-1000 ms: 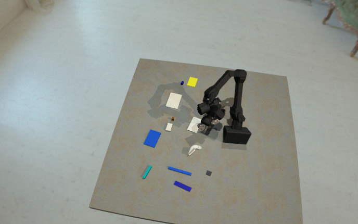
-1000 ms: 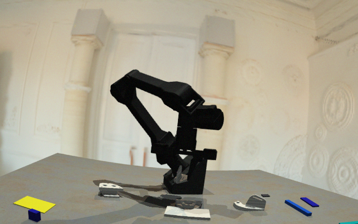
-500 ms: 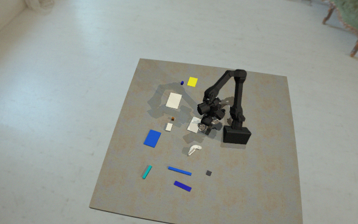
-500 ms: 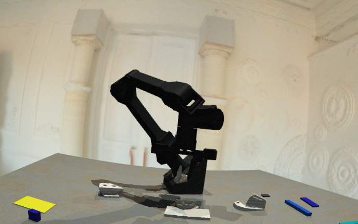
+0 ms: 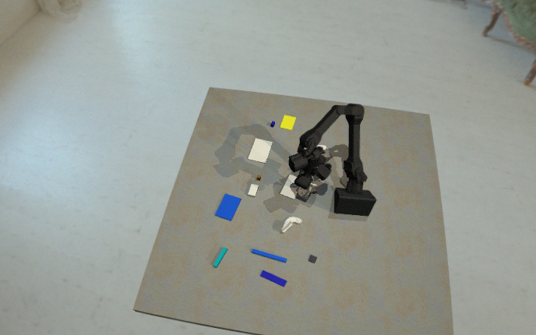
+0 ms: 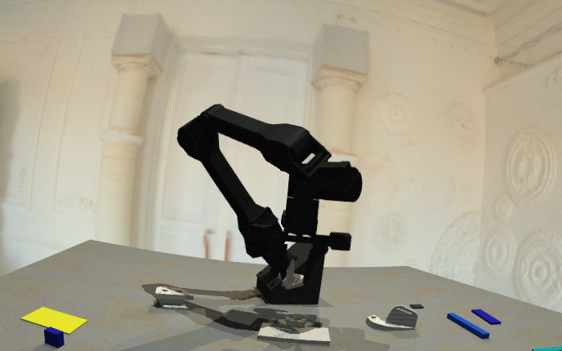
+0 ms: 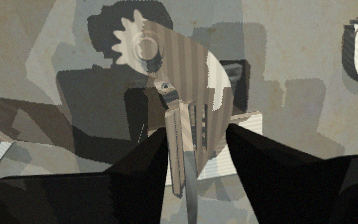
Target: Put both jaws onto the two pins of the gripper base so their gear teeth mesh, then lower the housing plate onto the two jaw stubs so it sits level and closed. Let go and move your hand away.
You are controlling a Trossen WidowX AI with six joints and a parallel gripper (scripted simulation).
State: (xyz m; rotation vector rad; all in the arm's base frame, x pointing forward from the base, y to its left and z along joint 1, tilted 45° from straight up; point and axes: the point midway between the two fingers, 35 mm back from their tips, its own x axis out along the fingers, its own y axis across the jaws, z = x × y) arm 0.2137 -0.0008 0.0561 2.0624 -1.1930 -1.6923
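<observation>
My gripper (image 7: 196, 132) (image 5: 313, 178) is shut on one striped pale jaw (image 7: 182, 60) (image 6: 293, 280). Its gear teeth point to the upper left in the wrist view. The held jaw is above the table, over the area of the gripper base (image 5: 303, 192) (image 6: 296, 318), which lies in the arm's shadow. In the wrist view the jaw hides most of the base, so its pins do not show. The other jaw (image 5: 291, 223) (image 6: 403, 318) lies loose on the table, away from the base. The housing plate (image 6: 167, 295) (image 5: 322, 147) lies apart on the other side, partly behind the arm in the top view.
A white slab (image 5: 287, 189) (image 6: 269, 334) (image 7: 220, 169) lies beside the base. A larger white slab (image 5: 259, 150), a yellow slab (image 5: 287, 122) (image 6: 51, 319), a blue slab (image 5: 228, 206), a blue bar (image 5: 269, 255) and a teal bar (image 5: 220, 257) lie farther out.
</observation>
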